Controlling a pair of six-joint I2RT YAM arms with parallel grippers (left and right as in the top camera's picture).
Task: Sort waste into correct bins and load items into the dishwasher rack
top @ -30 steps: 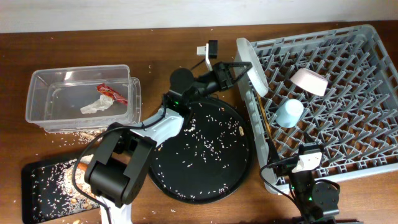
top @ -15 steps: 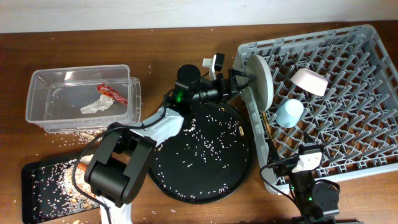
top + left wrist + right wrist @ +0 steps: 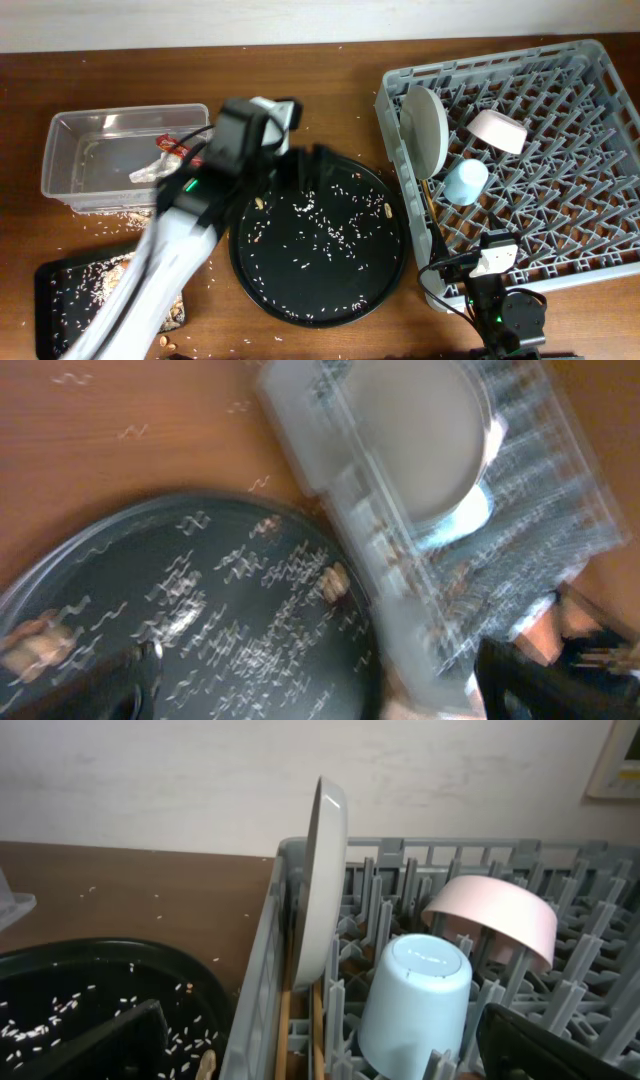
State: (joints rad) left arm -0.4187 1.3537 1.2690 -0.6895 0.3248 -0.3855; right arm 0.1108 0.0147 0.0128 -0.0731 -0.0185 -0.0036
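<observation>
The left arm has swung back from the rack and now shows as a blur over the left part of the round black tray (image 3: 395, 275), close to the clear tub (image 3: 70, 150) where the red wrapper (image 3: 172, 148) and white tissue (image 3: 148, 172) lie. Its left hand (image 3: 320, 695) is empty, the fingers spread wide at the bottom corners of its own smeared view. The white plate (image 3: 425, 128) it was carrying a moment ago is let go. It stands on edge between the pegs at the left side of the grey rack (image 3: 570, 160), and nothing touches it. I judge the plate step done. With the cup (image 3: 466, 183) and bowl (image 3: 498, 130) upended just to its right, what seems left is waste: the rice and a peanut (image 3: 386, 212) on the round tray. From the right wrist the plate looks smooth, thin-rimmed and near upright. The right hand (image 3: 320, 1020) sits low at the rack's near edge, open and holding nothing
</observation>
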